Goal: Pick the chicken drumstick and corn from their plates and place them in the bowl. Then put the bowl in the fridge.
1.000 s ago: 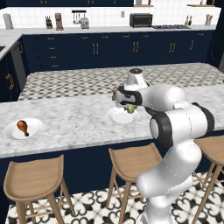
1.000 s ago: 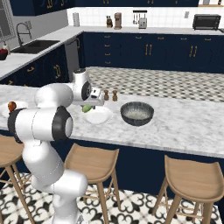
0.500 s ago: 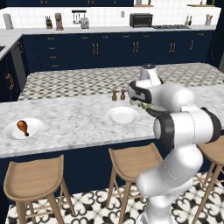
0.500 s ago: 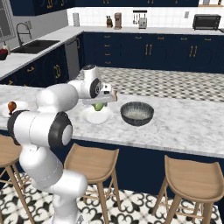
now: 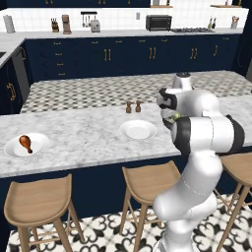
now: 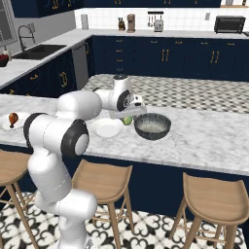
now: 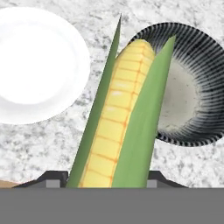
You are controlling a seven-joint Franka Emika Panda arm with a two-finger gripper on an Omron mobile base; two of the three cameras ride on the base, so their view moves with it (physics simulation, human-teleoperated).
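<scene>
The corn [image 7: 118, 118] stands up between the gripper [image 7: 107, 177] fingers in the hand view, yellow kernels showing between two long green husk leaves, its tip crossing the near rim of the bowl [image 7: 192, 83]; the jaws are clamped on its lower end, so it is carried in the air rather than lying on anything; in the right base view the corn [image 6: 127, 120] shows as a small green shape under the hand, between the near plate [image 6: 108, 127] and the bowl [image 6: 152, 125], just beside the bowl's rim and not yet over its hollow; held by one end like this, the cob can be let fall lengthwise into the bowl, which I judge is the reason for the grip. The near plate [image 7: 37, 65] is bare, which fits the corn having been taken from it; the bowl is empty too, dark and ribbed inside with a paler bottom. The chicken drumstick [image 5: 25, 142] lies untouched on the far plate [image 5: 39, 140] at the left end of the marble counter [image 5: 88, 138], well apart from the arm, so that half of the task is not yet begun. The arm reaches forward over the counter with the elbow bent high and the wrist turned down, the hand hanging low above the stone; the bowl needs a short sideways carry yet before release.
</scene>
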